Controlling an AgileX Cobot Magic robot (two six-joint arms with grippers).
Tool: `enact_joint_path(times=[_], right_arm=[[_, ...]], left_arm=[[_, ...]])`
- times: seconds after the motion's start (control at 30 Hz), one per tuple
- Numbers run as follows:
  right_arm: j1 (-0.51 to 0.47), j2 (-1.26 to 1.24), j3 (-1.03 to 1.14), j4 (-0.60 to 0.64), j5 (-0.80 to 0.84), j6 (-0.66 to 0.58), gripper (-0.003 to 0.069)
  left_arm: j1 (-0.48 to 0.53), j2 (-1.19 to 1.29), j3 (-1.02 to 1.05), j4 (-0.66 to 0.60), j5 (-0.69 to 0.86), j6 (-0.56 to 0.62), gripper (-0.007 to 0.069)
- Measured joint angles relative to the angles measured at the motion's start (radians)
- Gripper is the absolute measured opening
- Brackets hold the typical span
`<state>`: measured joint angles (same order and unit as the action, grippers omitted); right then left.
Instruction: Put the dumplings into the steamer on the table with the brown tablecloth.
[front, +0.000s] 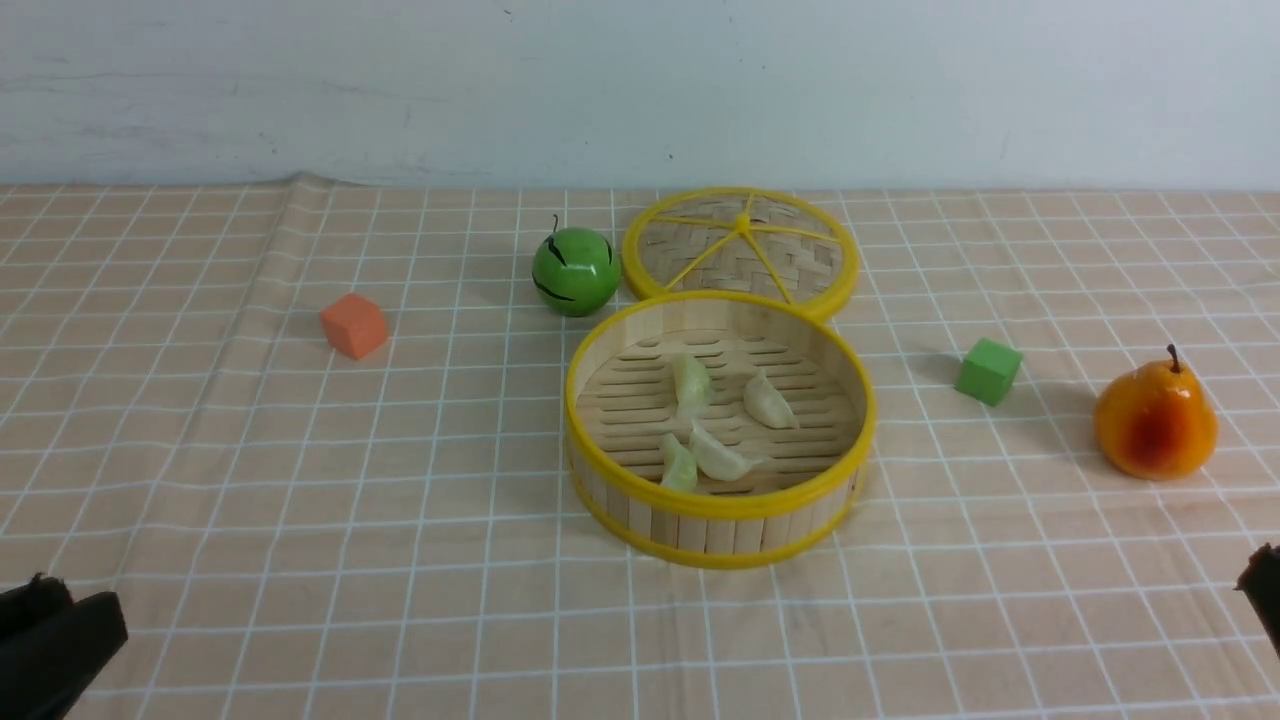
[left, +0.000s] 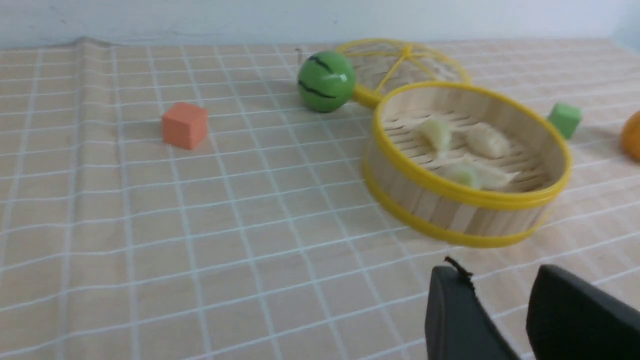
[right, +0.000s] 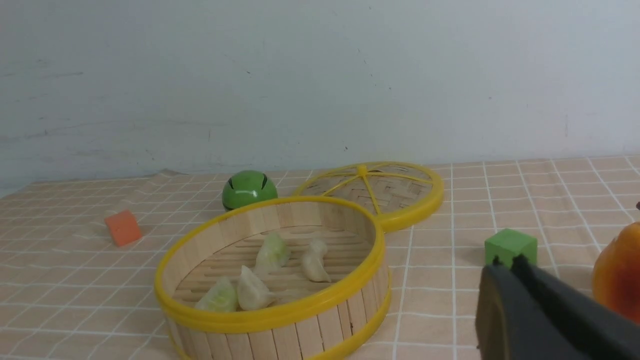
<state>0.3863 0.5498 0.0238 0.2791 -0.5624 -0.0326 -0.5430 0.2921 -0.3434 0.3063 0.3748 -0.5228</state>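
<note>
The steamer (front: 700, 525) stands on the brown tablecloth (front: 300, 480) at the middle of the table. Inside it lie two pale green dumplings (front: 690, 383) (front: 680, 466) and two cream dumplings (front: 768, 400) (front: 722, 455). They also show in the left wrist view (left: 436, 135) and the right wrist view (right: 272, 252). My left gripper (front: 75, 595) (left: 497, 272) is open and empty at the near left, short of the steamer (left: 450, 205). My right gripper (front: 1262, 585) (right: 507, 261) is shut and empty at the near right, away from the steamer (right: 260, 320).
The flat woven lid (front: 740, 245) lies just behind the steamer, with a green toy apple (front: 575, 270) to its left. An orange cube (front: 353, 324) sits at the left. A green cube (front: 988, 370) and an orange pear (front: 1155, 420) sit at the right. A wall closes the back.
</note>
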Motion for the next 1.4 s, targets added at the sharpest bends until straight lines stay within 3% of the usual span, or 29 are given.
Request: enact_joint_path(times=[0.1,0.23,0.43,0.5,0.67,0.8,0.87,0.97,1.07,1.4], right_arm=[[0.000,0.000,0.000,0.000,0.000,0.000,0.0001],[0.000,0.000,0.000,0.001,0.000,0.000,0.0005],[0.000,0.000,0.000,0.000,0.000,0.000,0.0011],[0.000,0.000,0.000,0.003,0.000,0.000,0.0013],[0.000,0.001,0.001,0.007,0.005,0.000,0.0020],[0.000,0.001,0.001,0.006,0.005,0.000,0.0023],[0.000,0.001,0.001,0.006,0.006,0.000,0.0023],[0.000,0.001,0.001,0.007,0.006,0.000,0.0025],[0.000,0.001,0.001,0.006,0.006,0.000,0.0027],[0.000,0.001,0.001,0.006,0.008,0.000,0.0042]], left_arm=[[0.000,-0.001,0.000,-0.093,-0.035,0.003,0.0217],[0.009,-0.031,0.000,-0.053,-0.042,0.039,0.0204],[0.019,-0.189,0.036,-0.016,-0.208,0.090,0.0052],[0.059,-0.268,0.067,-0.014,-0.286,0.144,-0.0014],[0.283,-0.305,0.166,-0.165,-0.405,0.260,-0.0014],[0.432,-0.305,0.291,-0.298,-0.422,0.282,-0.0014],[0.468,-0.305,0.353,-0.340,-0.375,0.282,-0.0014],[0.475,-0.305,0.370,-0.358,-0.104,0.284,-0.0014],[0.477,-0.304,0.375,-0.365,0.007,0.319,-0.0014],[0.477,-0.304,0.375,-0.404,0.023,0.367,-0.0014]])
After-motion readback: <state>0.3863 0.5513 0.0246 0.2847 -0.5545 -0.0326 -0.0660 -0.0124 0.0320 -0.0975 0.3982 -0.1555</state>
